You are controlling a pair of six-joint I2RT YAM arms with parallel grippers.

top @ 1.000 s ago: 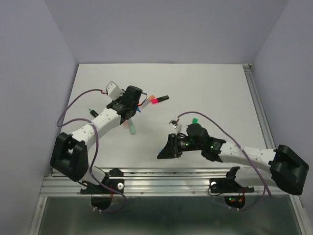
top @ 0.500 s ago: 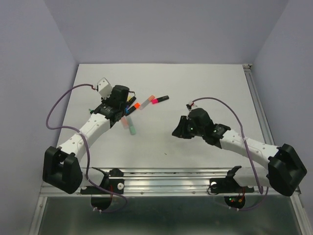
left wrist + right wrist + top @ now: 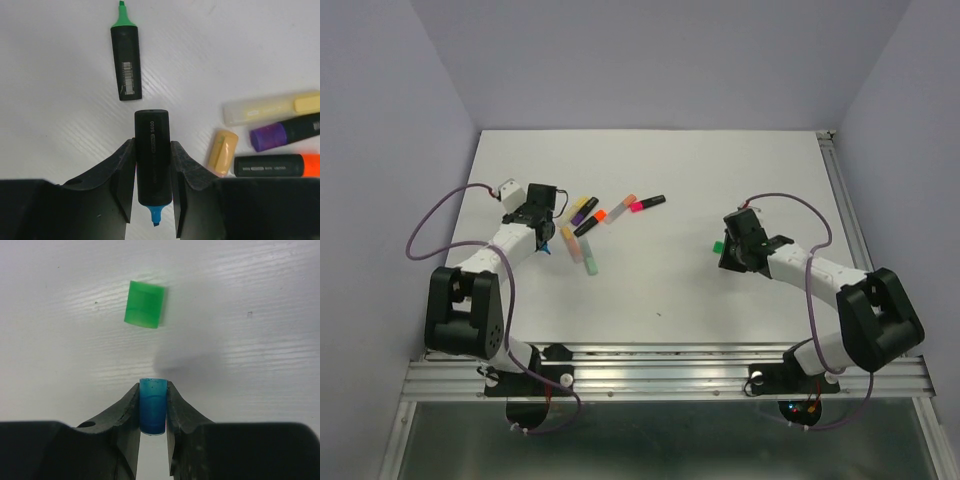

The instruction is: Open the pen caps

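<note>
Blue cap [image 3: 152, 406], stubby, translucent, green cap [image 3: 145, 304] nr it

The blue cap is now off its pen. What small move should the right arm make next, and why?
Probably lower and open the right jaws to leave the blue cap beside the green cap: it is already off its pen, and the green one lies loose on the table just ahead.

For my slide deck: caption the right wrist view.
Right end effector grips a blue cap, with a loose green cap lying beyond.
</note>
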